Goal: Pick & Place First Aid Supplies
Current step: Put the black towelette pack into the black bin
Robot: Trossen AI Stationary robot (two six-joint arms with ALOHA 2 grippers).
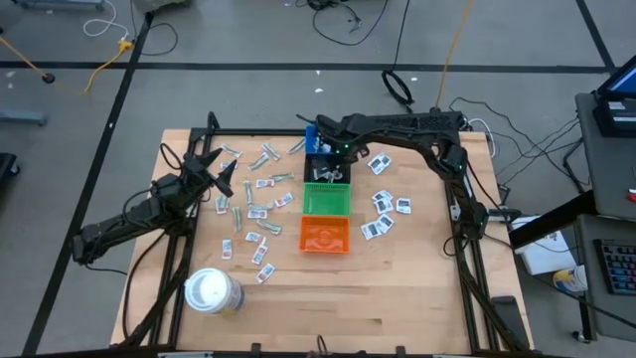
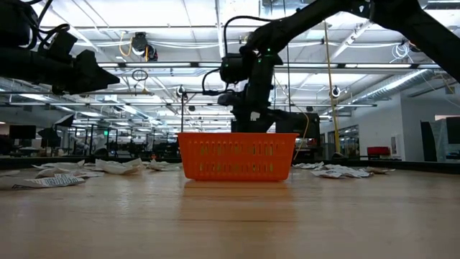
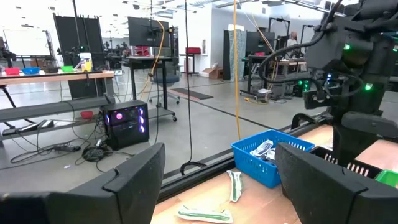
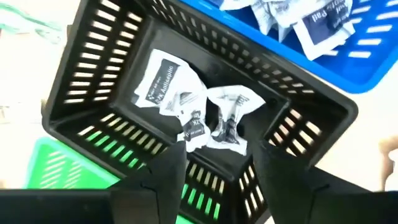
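Right end effector (image 4: 211,171) hangs just above the black bin (image 4: 93,68), fingers apart, nothing between them and touching nothing. Below the fingertips, crumpled white packets (image 4: 186,102) with dark print lie on the black bin's floor. Just beside that bin sits the blue bin (image 4: 348,59), also holding white packets with blue print. A corner of the green bin (image 4: 56,165) shows on the black bin's other side.

From above, the bins form one row down the middle of the tabletop (image 1: 397,288): blue, black, green, then the orange bin (image 1: 325,236). Right arm reaches in from the right side over the black bin.

Left end effector (image 1: 221,169) hovers over the left part of the tabletop, fingers spread wide, holding nothing. Its wrist view shows pale green-grey wrappers (image 3: 235,185) on the wood between the fingers and the blue bin.

Loose supplies: a scatter of strips and wrappers (image 1: 253,199) left of the bin row, a smaller group of white square packets (image 1: 383,209) right of it. White tub (image 1: 212,291) stands near the tabletop's front left, well apart from the bins.
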